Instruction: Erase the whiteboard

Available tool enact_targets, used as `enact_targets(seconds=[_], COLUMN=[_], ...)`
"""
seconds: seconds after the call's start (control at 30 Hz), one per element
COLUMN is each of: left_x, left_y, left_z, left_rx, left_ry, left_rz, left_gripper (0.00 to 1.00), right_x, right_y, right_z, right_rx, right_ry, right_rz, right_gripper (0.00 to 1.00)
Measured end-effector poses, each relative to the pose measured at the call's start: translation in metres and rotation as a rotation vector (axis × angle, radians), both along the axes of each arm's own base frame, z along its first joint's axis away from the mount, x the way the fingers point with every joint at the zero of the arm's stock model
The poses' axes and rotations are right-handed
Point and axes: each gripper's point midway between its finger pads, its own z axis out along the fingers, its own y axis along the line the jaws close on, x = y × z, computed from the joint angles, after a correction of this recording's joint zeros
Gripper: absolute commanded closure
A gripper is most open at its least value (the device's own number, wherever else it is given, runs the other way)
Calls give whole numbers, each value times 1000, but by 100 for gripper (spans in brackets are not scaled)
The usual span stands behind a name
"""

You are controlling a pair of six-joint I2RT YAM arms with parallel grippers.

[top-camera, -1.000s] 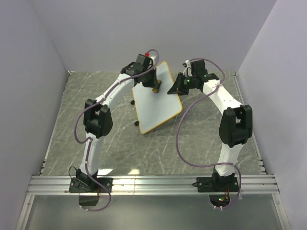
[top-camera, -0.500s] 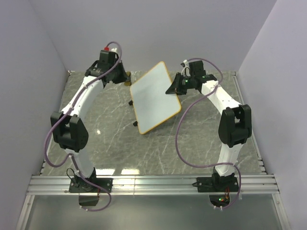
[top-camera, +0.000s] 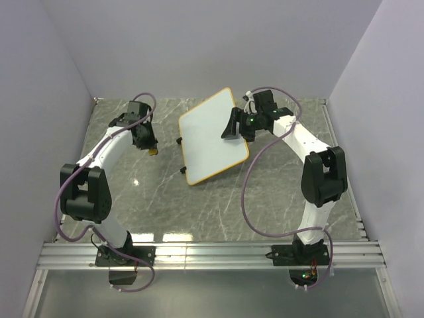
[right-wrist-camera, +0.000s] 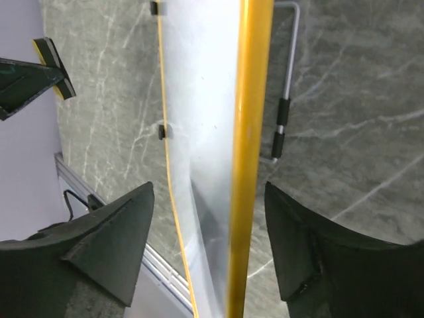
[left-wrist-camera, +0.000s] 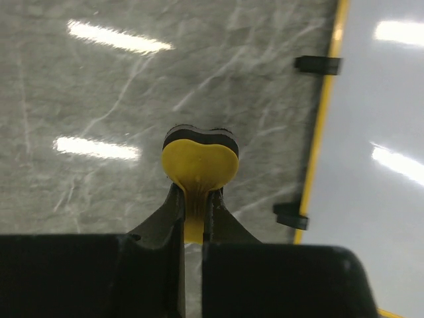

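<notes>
Nearest, my left gripper (left-wrist-camera: pixel 195 202) was clenched on the small yellow eraser (left-wrist-camera: pixel 199 162), whose black felt both wrist views showed. My right gripper (right-wrist-camera: pixel 209 192) was released, its jaws spread either side of the yellow edge of the whiteboard (right-wrist-camera: pixel 205 99), beside a wire leg (right-wrist-camera: pixel 281 129) that the top view hid. From above, the whiteboard lay blank toward the rear of the grey marbled tabletop (top-camera: pixel 218 199), the eraser apart to its left, with plain pale walls (top-camera: pixel 218 40) beyond.

No legible text, labels, brands, numbers or signs in any view.
</notes>
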Motion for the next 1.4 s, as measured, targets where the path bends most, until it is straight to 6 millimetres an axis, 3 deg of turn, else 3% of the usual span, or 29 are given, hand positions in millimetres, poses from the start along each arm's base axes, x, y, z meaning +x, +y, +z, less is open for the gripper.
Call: enact_targets(seconds=[0.1, 0.17, 0.33, 0.47, 0.6, 0.7, 0.73, 0.87, 0.93, 1.1, 1.2, 1.3, 1.4], left_x=[-10, -17, -30, -31, -30, -30, -30, -32, -31, -32, -27, -14, 8], left_y=[12, 16, 19, 19, 20, 20, 20, 20, 21, 23, 25, 23, 18], left_z=[-17, -29, -48, -57, -71, -86, -91, -102, -101, -99, -86, -55, -9], left_rx=[28, 42, 56, 57, 62, 69, 70, 70, 73, 84, 90, 79, 45], left_ry=[35, 60, 104, 114, 137, 161, 169, 195, 193, 200, 183, 121, 9], left_rz=[30, 37, 40, 41, 44, 45, 46, 60, 64, 77, 81, 87, 105], left_gripper=[100, 100, 100, 100, 98, 71, 52, 32, 1, 1, 1, 0, 0], right_x=[-4, -8, -16, -11, -1, -10, -15, -38, -53, -89, -107, -124, -143], right_y=[-3, -5, -7, -8, -10, -18, -22, -35, -44, -68, -84, -101, -118], right_z=[-2, -2, 0, 29, 78, 108, 117, 141, 142, 125, 120, 121, 124], right_rx=[-11, -21, -56, -64, -57, -64, -68, -74, -87, -150, -192, -218, -229], right_ry=[1, 7, 17, -24, -139, -208, -228, -293, -302, -288, -299, -341, -412], right_rz=[-7, -12, -13, -22, -36, -50, -56, -69, -78, -108, -139, -187, -245], right_gripper=[16, 0, 0, 0, 0, 0, 0, 0, 0, 0, 0, 0, 0])
